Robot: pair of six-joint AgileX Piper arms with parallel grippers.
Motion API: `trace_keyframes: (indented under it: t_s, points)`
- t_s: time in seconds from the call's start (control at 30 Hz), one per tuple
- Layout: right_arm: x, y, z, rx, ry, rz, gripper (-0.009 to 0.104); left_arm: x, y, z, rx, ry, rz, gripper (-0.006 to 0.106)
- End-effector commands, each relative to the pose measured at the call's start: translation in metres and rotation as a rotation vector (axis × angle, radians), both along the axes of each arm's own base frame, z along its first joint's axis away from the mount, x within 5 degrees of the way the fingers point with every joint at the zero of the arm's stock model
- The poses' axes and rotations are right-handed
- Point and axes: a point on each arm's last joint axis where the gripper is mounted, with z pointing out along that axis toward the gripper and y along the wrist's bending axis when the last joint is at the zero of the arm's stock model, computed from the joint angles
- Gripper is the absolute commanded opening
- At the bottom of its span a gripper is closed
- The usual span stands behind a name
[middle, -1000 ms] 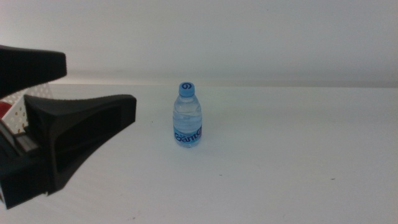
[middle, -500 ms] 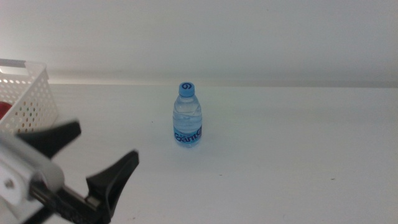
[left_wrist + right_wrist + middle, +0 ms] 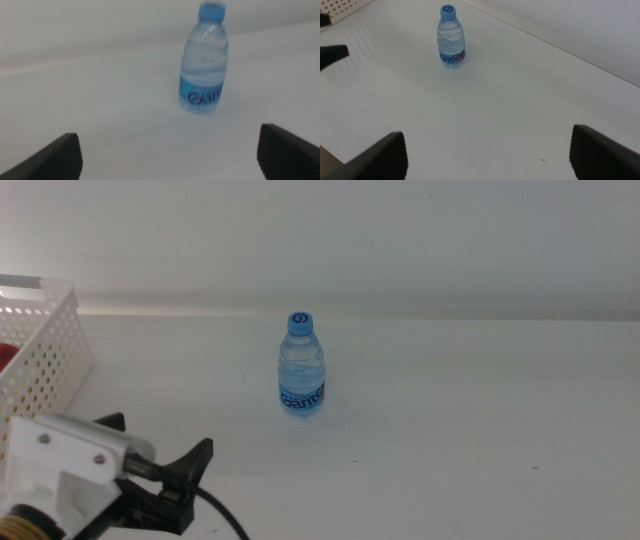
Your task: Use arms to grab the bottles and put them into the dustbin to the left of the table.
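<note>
A clear water bottle (image 3: pixel 301 365) with a blue cap and blue label stands upright near the middle of the white table (image 3: pixel 480 430). My left gripper (image 3: pixel 160 435) is low at the front left, open and empty, its jaws pointing toward the bottle and well short of it. In the left wrist view the bottle (image 3: pixel 204 60) stands ahead of the spread left gripper (image 3: pixel 172 152). The white perforated dustbin (image 3: pixel 40 350) is at the left edge with something red (image 3: pixel 5 358) inside. The right gripper (image 3: pixel 490 150) is open and empty, far from the bottle (image 3: pixel 452 37).
The right wrist view catches a corner of the dustbin (image 3: pixel 345 5) and the dark tips of the left gripper (image 3: pixel 332 52) at its edge. A pale wall (image 3: pixel 400 240) closes off the back of the table.
My left gripper has dropped from up by the dustbin to the front left, uncovering the dustbin, and now points at the bottle. The bottle has not moved.
</note>
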Motion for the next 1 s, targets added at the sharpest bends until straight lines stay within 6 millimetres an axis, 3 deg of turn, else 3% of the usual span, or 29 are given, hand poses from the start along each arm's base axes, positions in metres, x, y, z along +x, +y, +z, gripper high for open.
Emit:
trace_keyframes:
  t_s: [0.0,0.23,0.47,0.63,0.8,0.97]
  points:
    - [-0.003,-0.003,-0.002,-0.029,0.031,0.0,0.085,0.006,-0.002,-0.006,-0.012,0.014,0.015,0.094]
    - [-0.003,-0.003,-0.002,-0.029,0.031,0.0,0.085,0.031,-0.015,-0.013,-0.013,-0.021,0.015,0.094]
    - [-0.003,-0.003,-0.002,-0.029,0.031,0.0,0.085,0.073,-0.041,-0.018,0.026,-0.017,-0.031,0.094]
    - [-0.003,-0.003,-0.002,-0.029,0.031,0.0,0.085,0.103,-0.056,-0.031,-0.054,-0.052,-0.008,0.094]
    - [-0.003,-0.003,-0.002,-0.029,0.031,0.0,0.085,0.117,-0.065,-0.053,-0.074,-0.023,-0.01,0.094]
    - [-0.003,-0.003,-0.002,-0.029,0.031,0.0,0.085,0.122,-0.072,-0.061,-0.1,-0.011,-0.046,0.094]
